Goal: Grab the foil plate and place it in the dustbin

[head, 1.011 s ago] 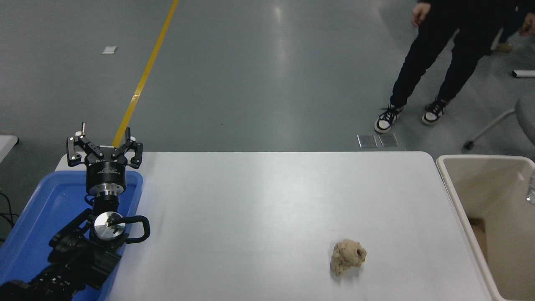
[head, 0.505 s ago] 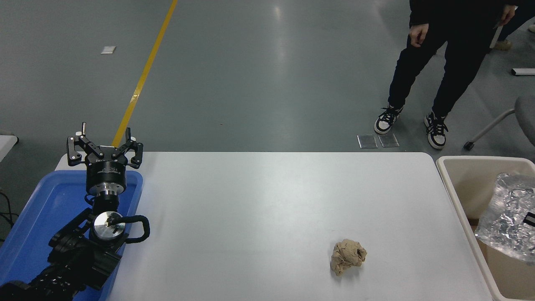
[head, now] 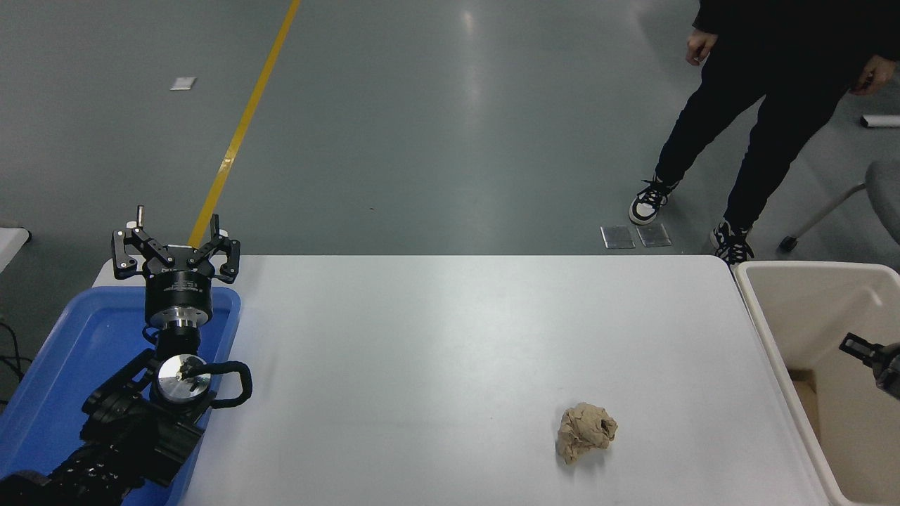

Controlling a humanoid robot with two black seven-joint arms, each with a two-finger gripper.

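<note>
The foil plate is not in view in the head view. The beige dustbin (head: 808,268) stands off the table's right end, and the part of its inside that shows holds no foil. Only the tip of my right gripper (head: 870,353) pokes in from the right edge, above the dustbin's opening, with nothing visible in it. The frame cuts off its jaws, so I cannot tell how they stand. My left gripper (head: 176,242) is open and empty, parked over the blue tray at the lower left.
A crumpled brown paper ball (head: 586,432) lies on the white table (head: 450,337) at the front right. A blue tray (head: 77,337) sits at the left end under my left arm. A person in black (head: 759,105) stands beyond the table's far right corner.
Half a second ago the foil plate hung over the dustbin at the right edge. Now it is gone from view and only the right gripper's tip shows. The person has shifted their feet.
</note>
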